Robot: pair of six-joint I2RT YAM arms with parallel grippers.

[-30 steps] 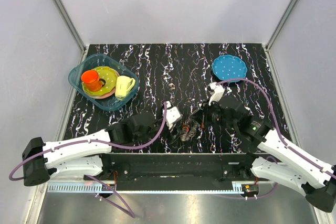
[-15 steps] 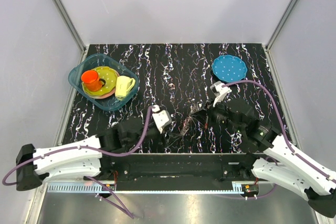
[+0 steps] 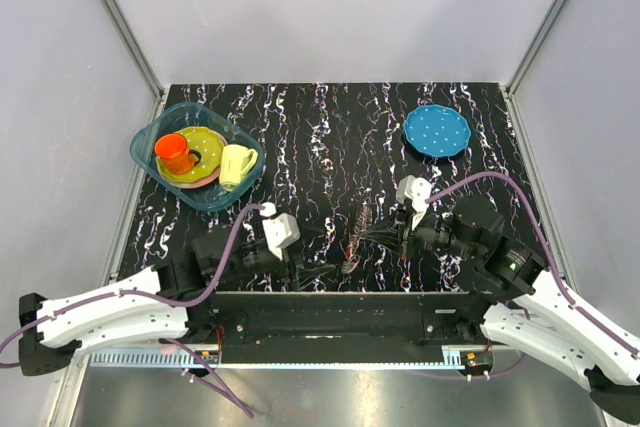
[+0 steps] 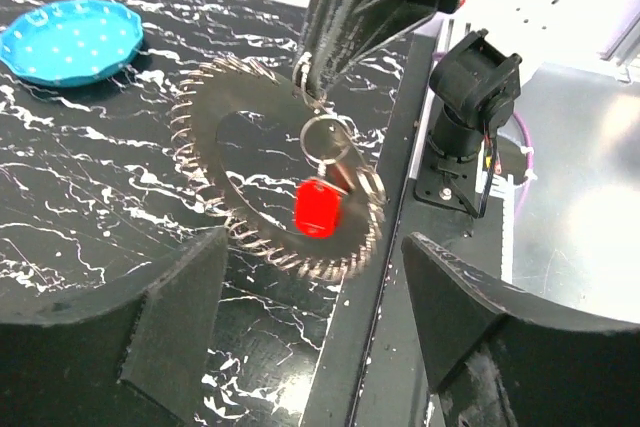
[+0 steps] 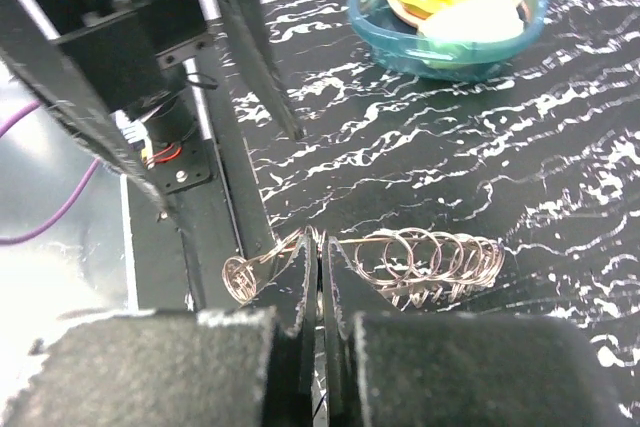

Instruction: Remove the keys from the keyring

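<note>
The keyring [image 4: 225, 162], a dark grey loop fringed with many small wire rings, hangs tilted high above the table near its front edge [image 3: 357, 235]. My right gripper [image 5: 321, 247] is shut on the keyring's rim [image 5: 420, 262], and its dark fingers [image 4: 345, 37] come down onto the loop's top. One small red key [image 4: 318, 209] dangles from a little ring inside the loop. My left gripper [image 4: 315, 252] is open, its jaws wide apart on the near side of the keyring without touching it. From above, the left gripper [image 3: 310, 269] sits left of the ring and the right gripper [image 3: 388, 237] on its right.
A blue dotted plate [image 3: 436, 130] lies at the back right. At the back left, a teal bin [image 3: 150, 137] holds an orange cup [image 3: 175, 152], a cream cup [image 3: 236, 164] and a yellow-green plate. The black base rail [image 4: 390, 247] runs just beside the keyring.
My left arm has drawn back to the left, away from the keyring, its jaws staying open. The right gripper kept its grip and the ring now stands more on edge.
</note>
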